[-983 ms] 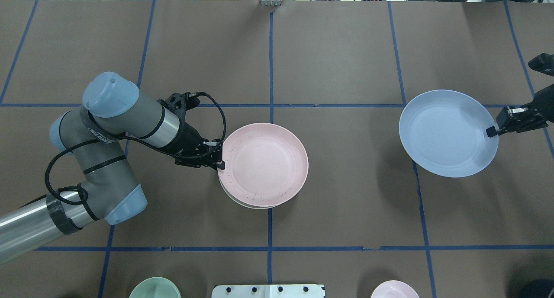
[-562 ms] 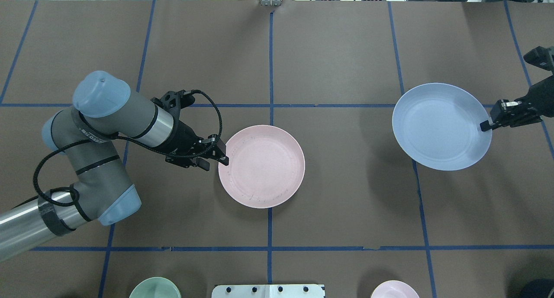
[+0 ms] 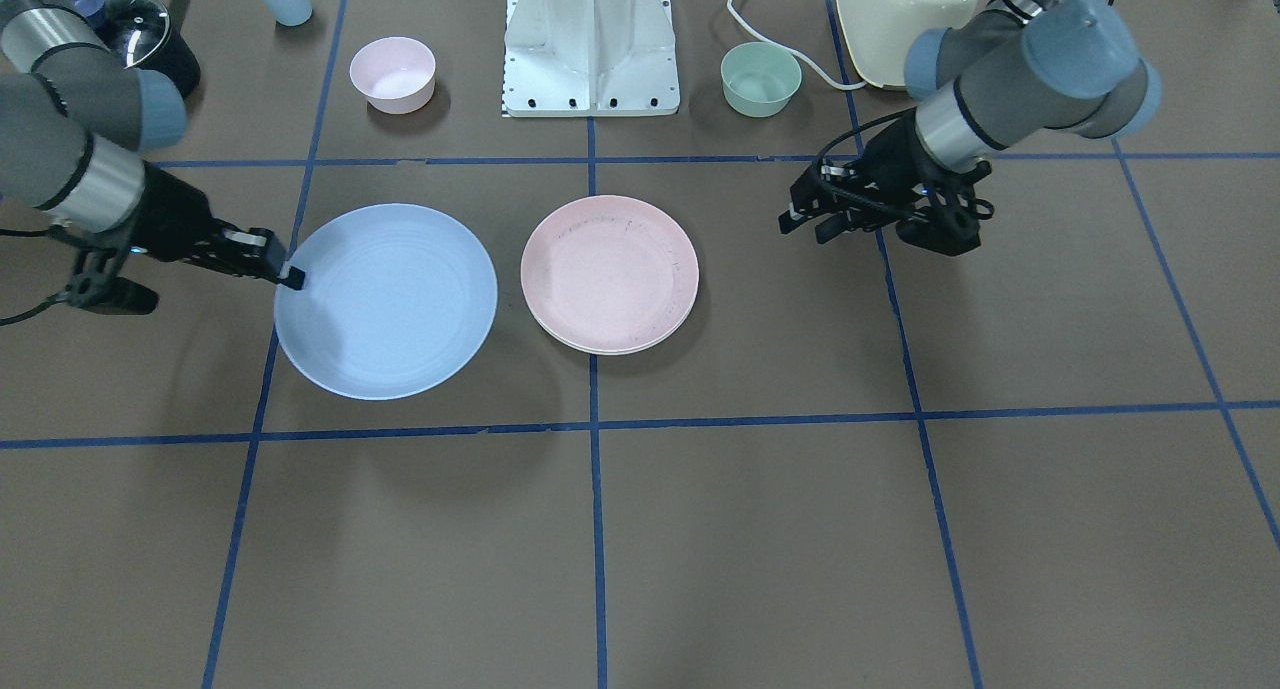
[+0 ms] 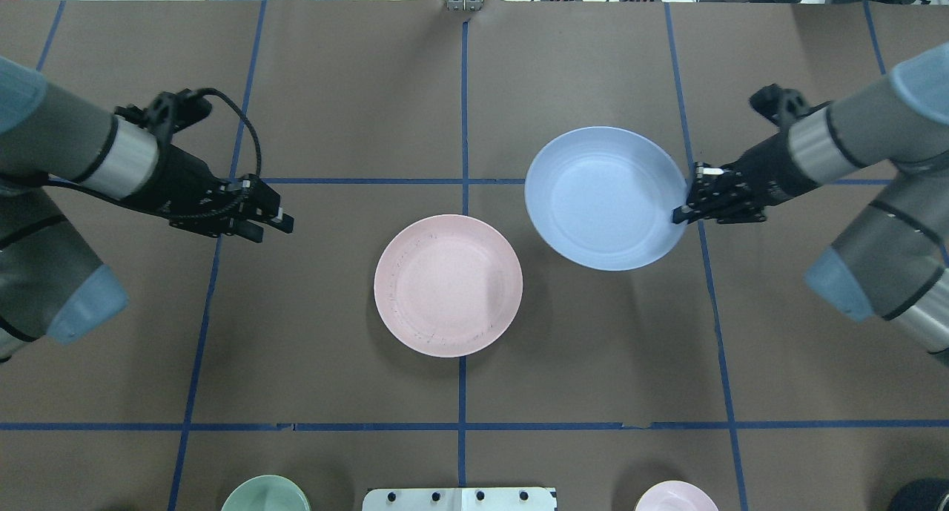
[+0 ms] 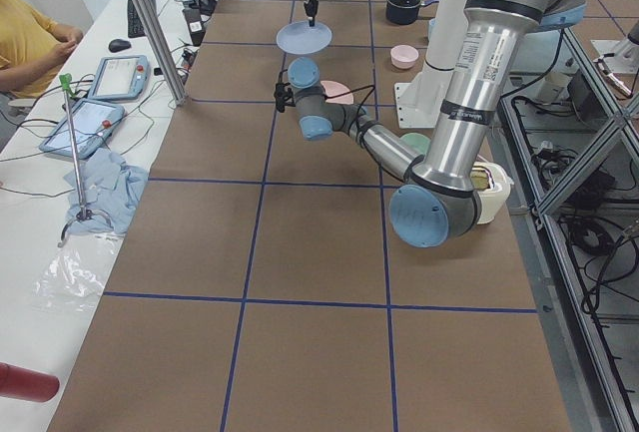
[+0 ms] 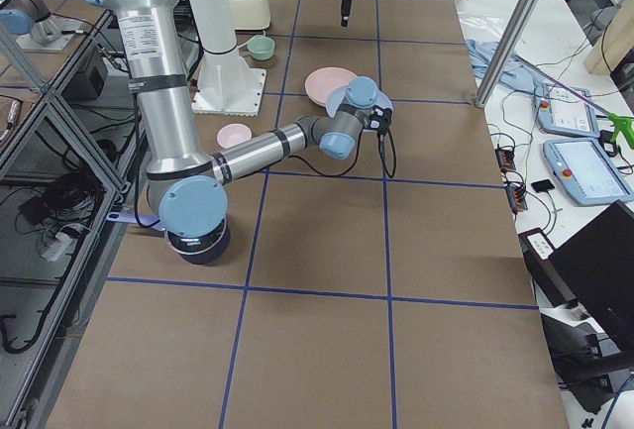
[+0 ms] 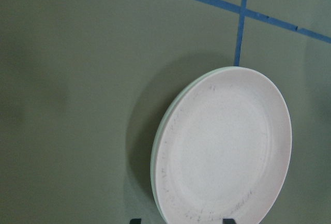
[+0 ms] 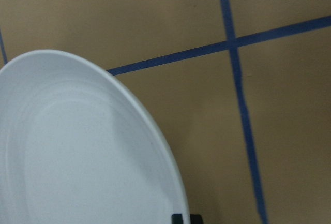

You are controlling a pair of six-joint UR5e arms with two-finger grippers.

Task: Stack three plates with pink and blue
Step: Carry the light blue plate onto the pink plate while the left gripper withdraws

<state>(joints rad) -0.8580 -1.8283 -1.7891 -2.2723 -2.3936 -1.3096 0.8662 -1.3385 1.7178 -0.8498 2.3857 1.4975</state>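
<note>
Claw, right: my right gripper [image 4: 680, 216] is pinched on the rim of the round, shallow, light blue plastic plate [image 4: 604, 198], which hangs above the table, roughly level.
Claw, left: my left gripper [image 4: 274, 228] is empty, jaws spread wide, well apart from the stack.
Stack: the round pale pink plastic plate [image 4: 448, 285] lies on the cream plate [image 3: 612, 351]; only a sliver of cream rim shows.
Step in hand, my judgement: carry blue over pink, centre rim over rim, lower flat, let go only once it seats.
Care: I hold one edge only, so the far side may sag and catch the pink rim first; go slow.
Edges: blue's near rim is just beside pink's rim.
Room: the brown paper-covered table [image 4: 593, 363] lies bare around the stack; my left arm is off the path.
</note>
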